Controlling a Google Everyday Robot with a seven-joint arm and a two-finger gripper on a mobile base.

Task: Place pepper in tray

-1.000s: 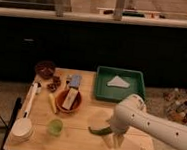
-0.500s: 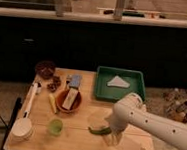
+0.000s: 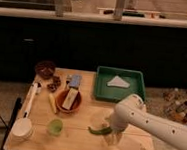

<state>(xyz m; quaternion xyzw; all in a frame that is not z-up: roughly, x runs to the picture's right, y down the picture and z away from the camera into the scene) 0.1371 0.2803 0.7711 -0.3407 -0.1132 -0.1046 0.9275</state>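
Observation:
The green chili pepper (image 3: 97, 130) lies on the wooden board (image 3: 79, 143), near its front middle. My gripper (image 3: 112, 135) is at the end of the white arm (image 3: 147, 123) that comes in from the right. It hangs down right next to the pepper's right end, low over the board. I cannot tell whether it touches the pepper. The dark green tray (image 3: 131, 91) sits at the board's back right, behind the gripper, and holds a white folded piece (image 3: 117, 82).
An orange bowl (image 3: 69, 102) with a boxy item in it stands left of centre. A light-green cup (image 3: 55, 127), a pale yellow item (image 3: 52, 103), a white brush (image 3: 30, 99), a white bowl (image 3: 21, 128) and a dark bowl (image 3: 45, 68) stand to the left. Bottles (image 3: 184, 106) stand off the board's right.
The arm has moved a little to the left, bringing the gripper closer to the pepper's right end. The pepper has stayed in place on the board.

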